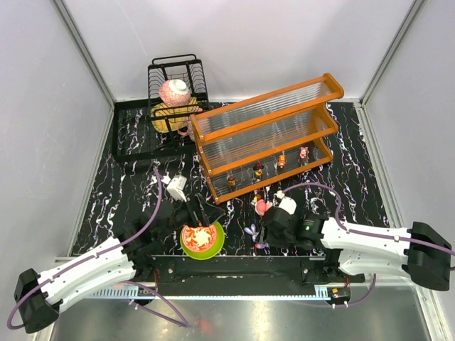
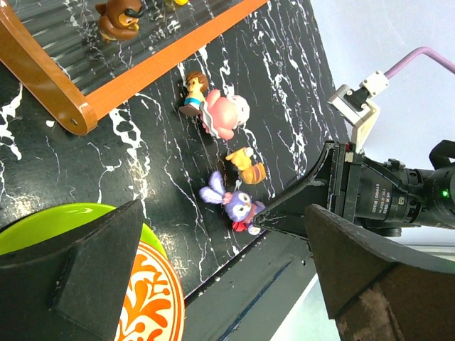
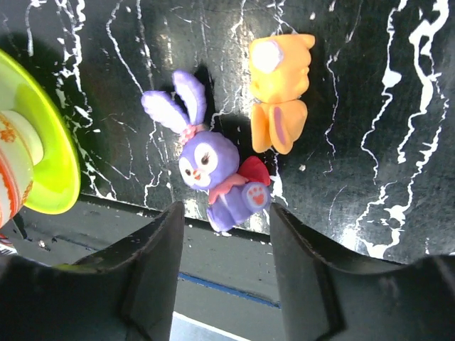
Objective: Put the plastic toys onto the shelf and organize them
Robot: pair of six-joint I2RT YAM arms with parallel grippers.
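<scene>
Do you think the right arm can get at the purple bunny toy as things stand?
Probably yes: the right gripper stands open astride the purple bunny toy, and the orange toy lies clear of it.

purple rabbit toy (image 3: 213, 174), orange toy (image 3: 279, 92), green-rimmed orange-patterned bowl (image 3: 53, 160), orange-framed clear-ribbed shelf (image 1: 263, 110), black white-veined table (image 3: 398, 142)

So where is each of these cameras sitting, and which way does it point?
Top external: above and behind the arms, looking down on the table; both arms show, with the left hand and right hand.
Left wrist: on the left arm, facing across loose toys toward the shelf; its own fingers frame the bottom.
Right wrist: on the right arm, looking down at the purple bunny; its fingers straddle it.
Shared: the bunny appears in all three.
</scene>
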